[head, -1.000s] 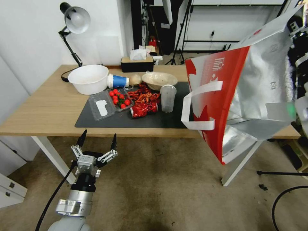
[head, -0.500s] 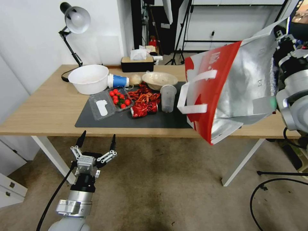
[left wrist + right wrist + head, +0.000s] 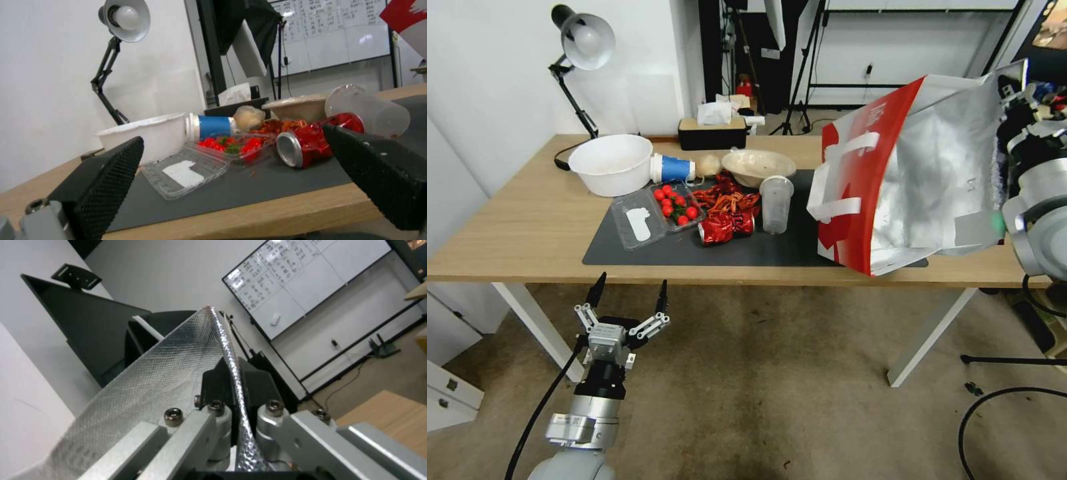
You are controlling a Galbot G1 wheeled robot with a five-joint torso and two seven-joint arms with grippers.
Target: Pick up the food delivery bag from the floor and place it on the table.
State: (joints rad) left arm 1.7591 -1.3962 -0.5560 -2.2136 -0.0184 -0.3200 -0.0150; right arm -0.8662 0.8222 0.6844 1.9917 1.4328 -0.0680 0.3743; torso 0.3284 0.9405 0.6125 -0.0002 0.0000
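Right pincer (image 3: 236,390) is clenched on the bag's (image 3: 894,180) foil rim, up at two o'clock in the head view. The bag hangs tilted, mouth toward the robot, its lower corner down on the bench (image 3: 527,227) at the mat's (image 3: 760,250) three o'clock end, though whether it bears weight there is hard to call. White handles dangle on the red face, just beside the clear cup (image 3: 776,203). Left pincer (image 3: 629,288) waits at seven o'clock, released, fingers spread, over the floor (image 3: 774,400) before the bench edge.
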